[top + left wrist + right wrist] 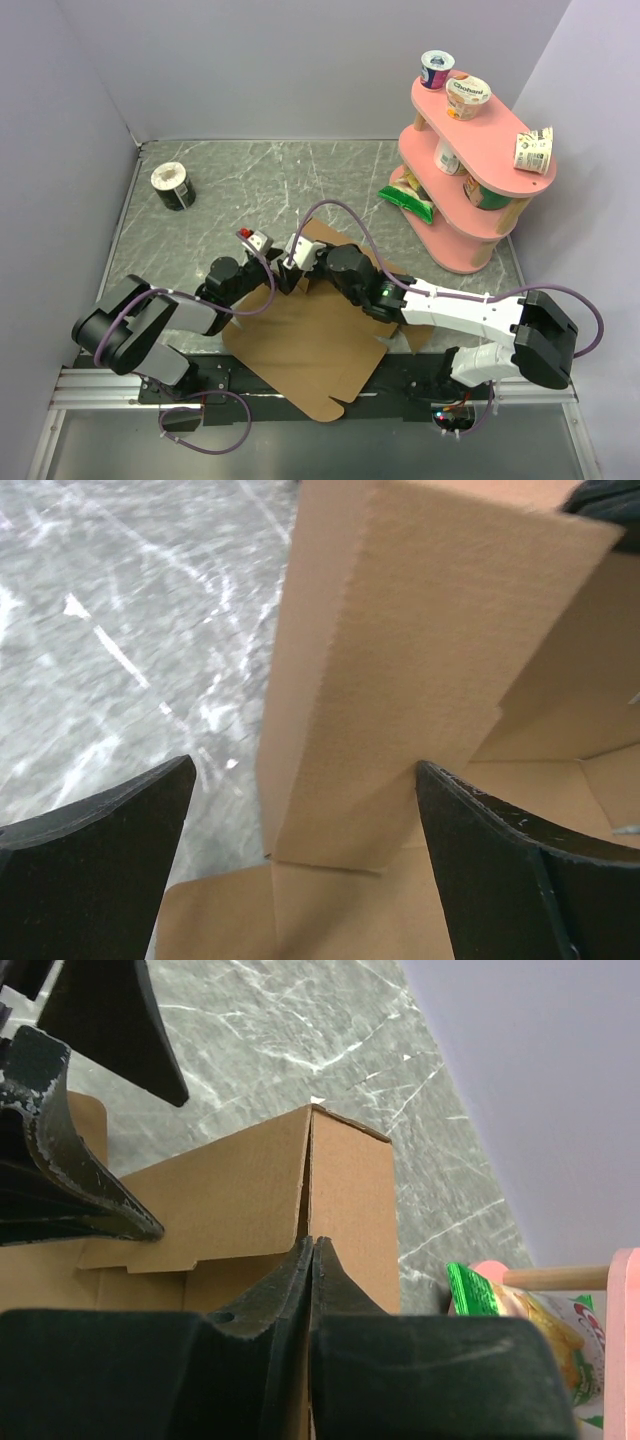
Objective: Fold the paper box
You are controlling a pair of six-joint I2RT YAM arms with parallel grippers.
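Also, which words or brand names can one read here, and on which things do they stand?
"Chobani": on the yogurt cup on top of the pink shelf.
The other cups, green bag and dark tub: print too small to read.
The cardboard box: no print.

My left arm [190, 315] starts at the near left corner of the worktop [250, 180] and lies low, pointing to the right, toward the middle. The left gripper [305, 768] is wide open, with its two fingers well apart. My right arm [470, 312] comes from the near right corner and extends to the left. The right gripper [312, 1250] is closed, and its fingertips pinch an upright wall of the paper box [230, 1190]. The two grippers are just beside each other.
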